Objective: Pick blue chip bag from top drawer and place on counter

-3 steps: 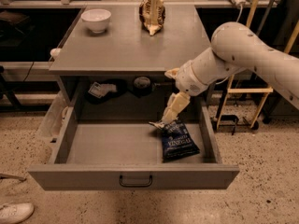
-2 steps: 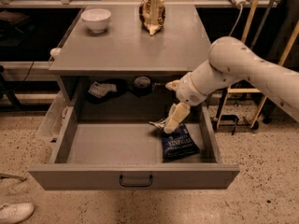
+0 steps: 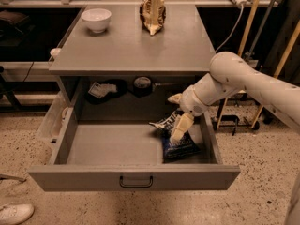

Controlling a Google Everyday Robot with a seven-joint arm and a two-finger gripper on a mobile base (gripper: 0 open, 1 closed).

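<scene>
The blue chip bag (image 3: 182, 148) lies flat in the right front part of the open top drawer (image 3: 117, 146), its crinkled top edge pointing left. The drawer's front panel has a small dark handle (image 3: 136, 181). My gripper (image 3: 178, 128) reaches down into the drawer from the right and sits at the bag's upper edge, seemingly touching it. The white arm (image 3: 239, 81) comes in from the right over the drawer's side. The grey counter (image 3: 136, 41) is above the drawer.
A white bowl (image 3: 96, 19) stands at the counter's back left and a brown-and-cream wrinkled bag (image 3: 152, 13) at the back middle. Dark items (image 3: 140, 84) lie in the recess behind the drawer. Wooden poles (image 3: 251, 22) stand to the right. A shoe (image 3: 14, 213) lies on the floor at lower left.
The arm has lowered and the gripper has moved down into the drawer onto the bag's upper edge. The bag lies in about the same place.
</scene>
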